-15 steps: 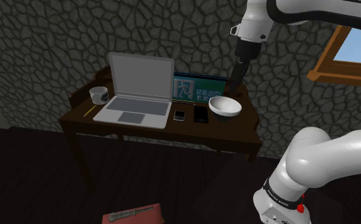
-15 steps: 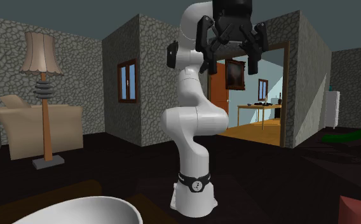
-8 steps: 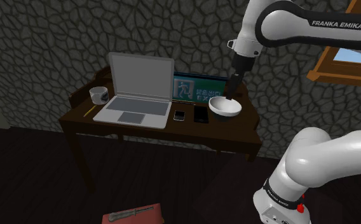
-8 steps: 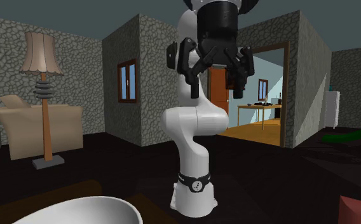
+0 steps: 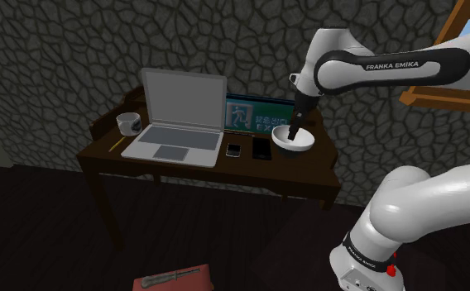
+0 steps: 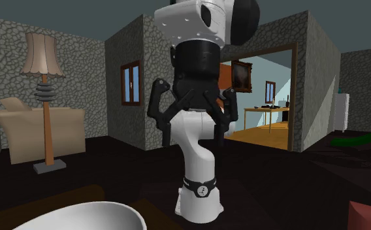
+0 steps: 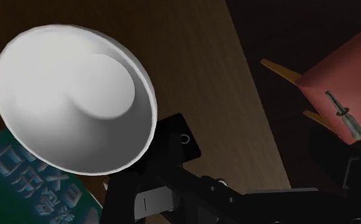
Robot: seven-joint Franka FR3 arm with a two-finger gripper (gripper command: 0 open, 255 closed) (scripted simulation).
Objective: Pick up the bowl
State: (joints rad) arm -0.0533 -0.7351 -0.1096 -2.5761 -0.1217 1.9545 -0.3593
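Two fingers (image 6: 155,104) of my gripper (image 5: 294,132) stand wide apart, holding nothing, above the white bowl (image 5: 302,145); a phone (image 5: 261,148) and a laptop (image 5: 175,136) lie beside it.

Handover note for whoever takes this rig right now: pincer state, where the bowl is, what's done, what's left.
Pincer: open, still above the bowl, not closed on it.
Bowl: white, upright on the desk, to the shoulder view's right of the laptop.
Done: pincer has moved towards the bowl.
Left: lower the pincer, close on the rim, then lift. The fingers don't straddle the rim yet, so see to that first.
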